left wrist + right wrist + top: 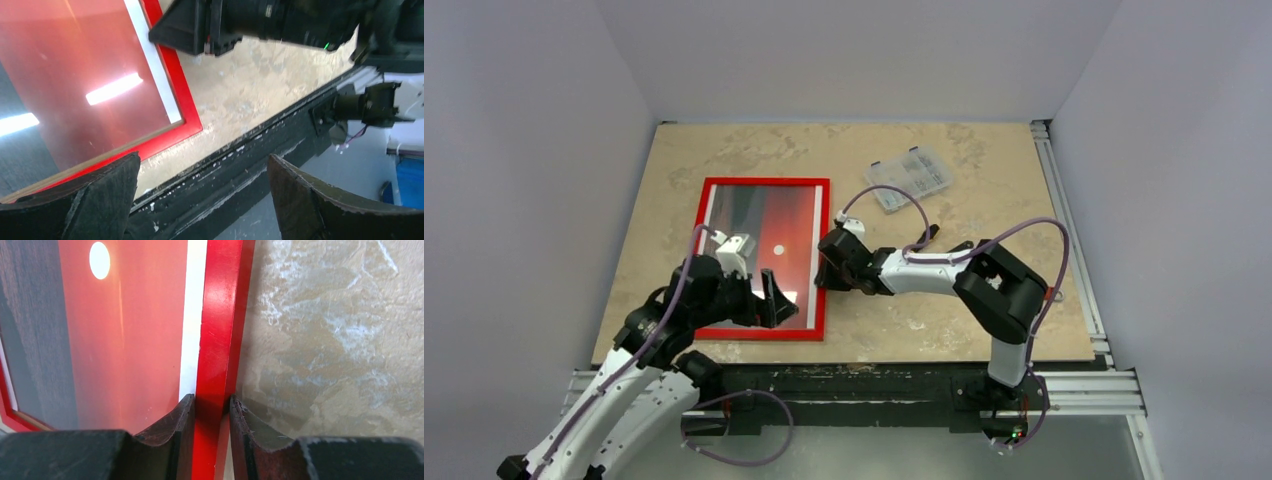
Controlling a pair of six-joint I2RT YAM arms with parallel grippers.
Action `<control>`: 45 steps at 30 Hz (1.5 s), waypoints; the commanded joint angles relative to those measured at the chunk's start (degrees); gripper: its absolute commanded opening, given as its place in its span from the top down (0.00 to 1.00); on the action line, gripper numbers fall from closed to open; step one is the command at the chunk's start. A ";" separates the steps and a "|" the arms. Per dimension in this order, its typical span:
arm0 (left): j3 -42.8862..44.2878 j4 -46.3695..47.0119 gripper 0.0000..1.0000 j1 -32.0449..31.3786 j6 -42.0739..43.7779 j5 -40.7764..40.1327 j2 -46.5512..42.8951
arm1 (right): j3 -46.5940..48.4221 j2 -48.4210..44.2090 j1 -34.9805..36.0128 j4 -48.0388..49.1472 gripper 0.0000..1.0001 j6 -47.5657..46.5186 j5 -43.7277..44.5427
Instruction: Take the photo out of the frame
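Beige marble-look worktop (pixel 984 170). Thin bright red rectangular frame (pixel 764 183) lying flat on it, large sunset print photo (pixel 764 215) inside, face up. Right fingers (pixel 172 427) pinching frame's right rail. Left fingers (pixel 105 195) spread above frame's near right corner. Best approach, likely: hold rail steady, ease photo free without bending.

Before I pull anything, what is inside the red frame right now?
The photo sits inside the frame, sunset side up, white strip at its right edge. The left gripper covers its near part; whatever lies under the photo is hidden.
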 commanded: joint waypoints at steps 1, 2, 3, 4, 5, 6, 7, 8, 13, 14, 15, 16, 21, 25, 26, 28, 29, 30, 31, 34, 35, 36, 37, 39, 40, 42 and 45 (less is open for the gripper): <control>-2.17 4.22 0.06 -10.40 -5.16 -10.10 0.17 | 1.07 -6.06 -1.05 -0.10 1.00 0.58 -6.00; -2.55 4.71 0.05 -16.49 -5.73 -14.18 1.01 | 1.22 -6.52 -1.52 -0.51 1.00 0.72 -6.49; -2.86 4.91 0.05 -20.97 -6.52 -19.65 2.04 | 1.28 -6.87 -2.03 -0.65 1.00 0.69 -7.08; -2.95 4.98 0.05 -25.63 -7.45 -24.62 3.38 | 1.16 -7.13 -2.49 -0.62 1.00 0.59 -7.83; -2.96 5.05 0.05 -29.96 -8.35 -29.32 4.56 | 1.12 -7.44 -3.15 -0.69 1.00 0.52 -8.55; -2.99 5.34 0.04 -33.87 -8.87 -33.95 5.87 | 0.94 -7.74 -3.78 -0.86 1.00 0.44 -9.46; -3.23 6.08 0.04 -37.59 -9.06 -38.08 7.09 | 0.63 -8.12 -4.25 -0.84 1.00 0.33 -10.25; -3.41 7.15 0.04 -40.85 -8.85 -41.99 8.39 | 0.24 -8.69 -4.79 -0.84 1.00 0.30 -10.82; -2.27 11.08 0.02 -55.27 -4.68 -61.31 20.98 | -0.95 -12.60 -6.56 -2.51 1.00 -0.10 -13.16; -1.73 12.28 0.01 -58.05 -2.72 -64.17 23.64 | -0.98 -13.09 -6.98 -2.78 1.00 -0.08 -14.11; -0.95 13.07 0.01 -60.39 -0.79 -67.06 26.45 | -1.15 -13.53 -7.24 -2.85 1.00 -0.05 -14.92; 0.28 12.69 0.01 -61.79 0.49 -68.78 28.92 | -1.22 -13.93 -7.34 -2.86 1.00 -0.17 -15.14; 6.31 1.71 0.00 -62.57 -8.89 -67.29 30.29 | -2.14 -13.95 -7.29 -3.61 0.92 -5.67 -13.31; 0.90 11.29 0.00 -60.27 -5.89 -55.11 19.66 | -2.16 -13.29 -4.72 -7.03 0.45 -6.44 -6.79; 0.49 10.97 0.00 -58.21 -7.10 -52.32 17.64 | -0.93 -12.47 -4.16 -9.91 0.44 -6.19 -4.63; 0.66 8.76 0.00 -53.93 -9.10 -48.60 13.98 | 2.49 -10.32 -3.56 -16.65 0.42 -4.48 -0.11; 0.83 7.78 0.00 -51.14 -9.73 -46.31 12.12 | 4.27 -8.93 -3.35 -19.46 0.42 -4.04 0.54; 1.05 7.19 0.00 -48.13 -9.92 -43.97 10.42 | 5.54 -7.97 -2.99 -20.94 0.43 -4.16 1.11; 1.67 6.40 0.00 -45.11 -10.04 -41.15 9.25 | 6.44 -7.23 -2.14 -21.92 0.43 -4.07 2.46; 5.24 2.40 0.00 -36.35 -10.64 -35.39 8.58 | 7.68 -5.93 0.44 -22.29 0.44 -3.45 5.98; 6.64 0.99 0.00 -33.67 -10.59 -34.06 9.34 | 7.90 -5.46 0.91 -22.15 0.45 -2.92 6.26; 8.28 -0.64 0.00 -31.43 -10.58 -33.19 10.19 | 8.07 -4.91 1.40 -21.84 0.47 -2.58 6.29; 9.56 -2.10 0.00 -29.30 -10.63 -32.80 11.03 | 8.25 -4.24 1.88 -21.34 0.50 -2.38 6.30; 11.55 -4.33 0.00 -25.67 -10.95 -32.67 12.07 | 8.99 -2.72 2.88 -20.96 0.54 -2.04 6.74; 12.10 -5.03 0.00 -23.99 -11.20 -32.69 12.18 | 9.87 -1.91 3.28 -20.93 0.55 -1.98 6.83; 12.57 -5.95 0.00 -20.84 -11.67 -32.61 11.83 | 10.98 -0.19 3.98 -20.71 0.56 -2.19 6.57; 12.59 -6.70 0.00 -18.45 -12.28 -33.32 11.09 | 12.43 1.75 5.02 -21.37 0.55 -2.01 7.90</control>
